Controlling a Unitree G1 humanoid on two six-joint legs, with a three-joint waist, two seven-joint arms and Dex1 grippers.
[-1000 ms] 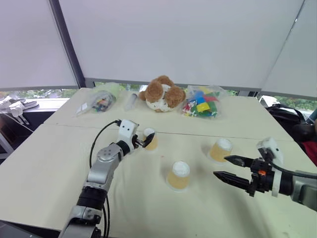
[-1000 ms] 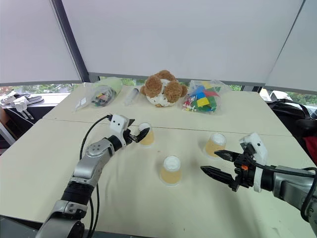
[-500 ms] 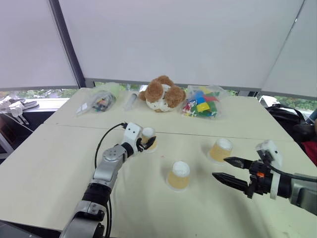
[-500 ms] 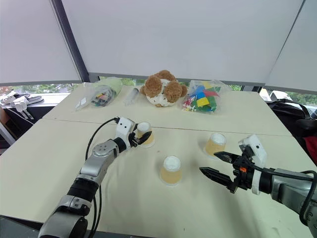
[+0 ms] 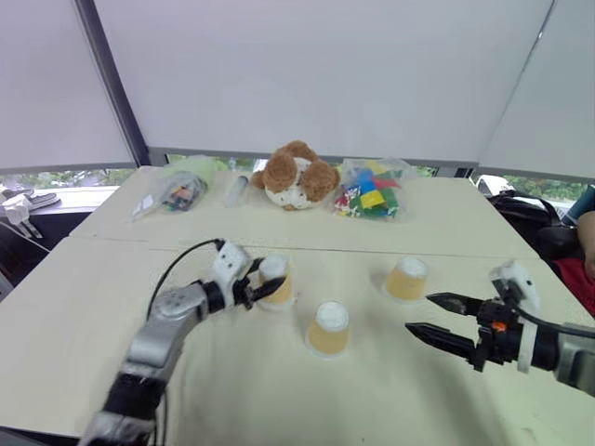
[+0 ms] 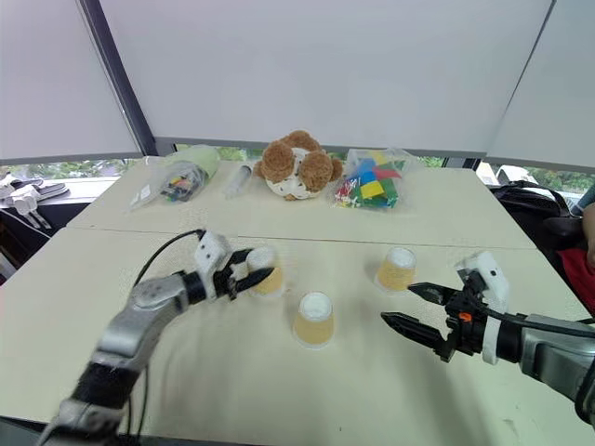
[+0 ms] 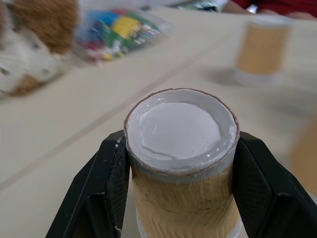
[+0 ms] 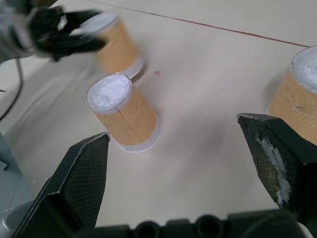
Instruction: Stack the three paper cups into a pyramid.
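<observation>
Three tan paper cups stand upside down, white bases up, on the cream table [image 5: 84,307]. My left gripper [image 5: 270,286] is shut on the left cup [image 5: 277,269]. In the left wrist view its black fingers [image 7: 106,183] press both sides of this cup [image 7: 181,148]. The middle cup [image 5: 329,327] stands free just right of it, nearer me. The right cup [image 5: 407,278] stands further back on the right. My right gripper [image 5: 418,313] hovers open in front of the right cup, pointing left toward the middle cup [image 8: 124,119], with nothing between its fingers.
A teddy bear [image 5: 291,177], a bag of coloured blocks [image 5: 372,197] and a clear bag of small items [image 5: 177,190] lie along the table's far side. A black bag [image 5: 525,209] and a person's sleeve [image 5: 584,228] are off the right edge.
My left gripper has shut on the left cup and drawn it back toward me, closer to the middle cup. The right gripper has kept still. The camera has shifted a little.
</observation>
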